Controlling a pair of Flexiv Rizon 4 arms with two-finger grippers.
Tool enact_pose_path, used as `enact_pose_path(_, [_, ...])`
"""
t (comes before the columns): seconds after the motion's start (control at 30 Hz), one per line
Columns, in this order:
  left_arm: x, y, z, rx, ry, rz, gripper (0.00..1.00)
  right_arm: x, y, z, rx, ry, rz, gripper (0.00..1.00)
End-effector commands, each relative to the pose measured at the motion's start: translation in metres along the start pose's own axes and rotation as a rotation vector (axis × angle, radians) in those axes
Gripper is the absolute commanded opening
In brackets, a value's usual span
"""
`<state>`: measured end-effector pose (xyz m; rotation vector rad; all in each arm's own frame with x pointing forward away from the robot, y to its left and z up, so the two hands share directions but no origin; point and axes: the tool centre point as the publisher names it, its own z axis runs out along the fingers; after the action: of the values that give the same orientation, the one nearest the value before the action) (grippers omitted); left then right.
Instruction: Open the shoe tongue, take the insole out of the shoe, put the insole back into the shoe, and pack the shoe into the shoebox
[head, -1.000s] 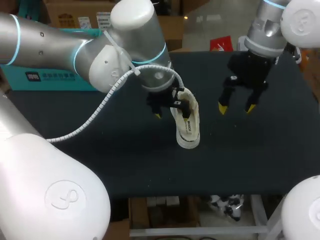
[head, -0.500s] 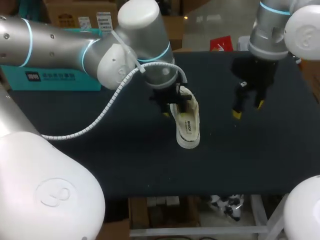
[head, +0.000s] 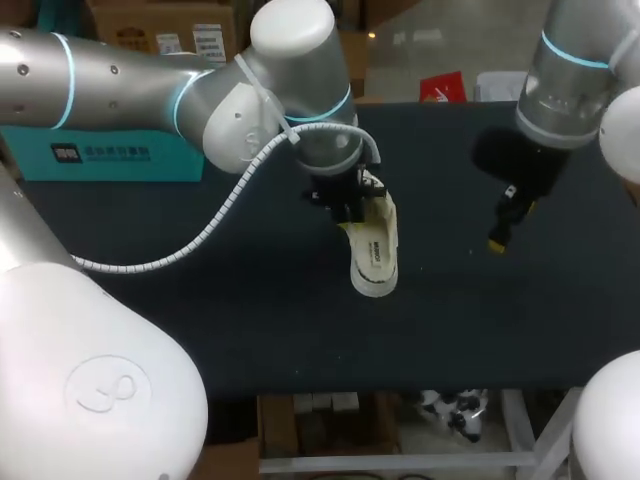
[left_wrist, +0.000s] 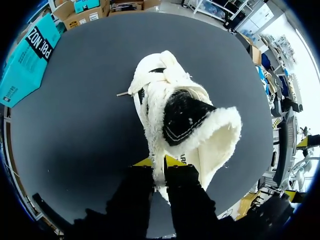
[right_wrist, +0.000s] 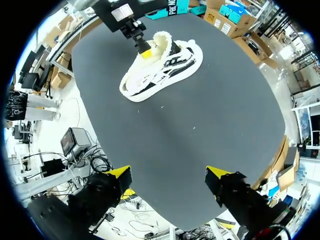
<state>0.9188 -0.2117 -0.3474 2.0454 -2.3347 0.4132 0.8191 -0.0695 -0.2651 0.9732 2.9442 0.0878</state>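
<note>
Shoe (head: 375, 258) sits mid-table (head: 250, 310), tipped a little to one side; left gripper (left_wrist: 159, 162) pinched tight on its fleecy edge, probably the tongue; right gripper (right_wrist: 169, 175) spread wide over bare table, well apart from the shoe. Expect it to be light; upper soft, fleece squashy and likely to slip, so pinch deep through the flap, not the fluff; sole is the stiff part. Insole (head: 376, 252) looks thin and floppy; take it at the exposed printed end.
</note>
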Motion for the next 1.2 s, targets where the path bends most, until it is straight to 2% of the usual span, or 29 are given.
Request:
enact_pose_path(0.03, [0.001,-0.008,0.003,-0.010,-0.007,-0.012,0.26,0.002,-0.004,0.001,-0.031,-0.006,-0.001,1.00])
enact_pose_path(0.1, [0.001,-0.010,0.005,-0.017,-0.016,-0.018,0.36,0.002,-0.004,0.001,-0.031,-0.006,-0.001,1.00])
enact_pose_path(0.17, [0.000,-0.010,0.007,-0.021,-0.012,-0.020,0.32,0.002,-0.004,0.001,-0.031,-0.006,-0.001,1.00])
enact_pose_path(0.2, [0.000,-0.011,0.009,-0.026,-0.011,-0.023,0.22,0.002,-0.004,0.001,-0.031,-0.006,-0.001,1.00])
enact_pose_path(0.23, [-0.001,-0.011,0.011,-0.027,-0.008,-0.028,0.00,0.002,-0.004,0.001,-0.031,-0.006,-0.001,1.00])
enact_pose_path(0.43, [-0.005,-0.008,0.010,-0.031,0.025,-0.027,0.00,0.002,-0.004,0.001,-0.031,-0.006,-0.001,1.00])
enact_pose_path(0.63, [-0.008,-0.003,-0.012,-0.018,0.083,0.070,0.00,0.002,-0.004,0.001,-0.031,-0.006,-0.001,1.00])
enact_pose_path(0.73, [-0.010,-0.001,-0.029,-0.001,0.110,0.177,0.00,-0.003,-0.002,-0.006,-0.005,-0.024,-0.103,1.00])
enact_pose_path(0.9, [-0.013,0.001,-0.061,0.017,0.127,0.382,0.00,-0.009,-0.002,-0.011,0.001,-0.020,-0.379,1.00])
enact_pose_path(0.97, [-0.014,0.001,-0.072,0.017,0.120,0.497,0.00,-0.011,-0.002,-0.013,0.006,-0.014,-0.482,1.00])
enact_pose_path(1.03, [-0.016,0.000,-0.082,0.006,0.113,0.618,0.00,-0.013,-0.001,-0.015,0.032,0.008,-0.537,1.00])
enact_pose_path(1.1, [-0.019,0.000,-0.093,0.015,0.103,0.693,0.00,-0.013,-0.001,-0.015,0.032,0.008,-0.537,1.00])
enact_pose_path(1.13, [-0.021,0.001,-0.101,0.018,0.131,0.765,0.00,-0.013,-0.001,-0.015,0.032,0.008,-0.537,1.00])
enact_pose_path(1.2, [-0.026,0.002,-0.117,0.035,0.115,0.858,0.00,-0.013,-0.001,-0.015,0.032,0.008,-0.537,1.00])
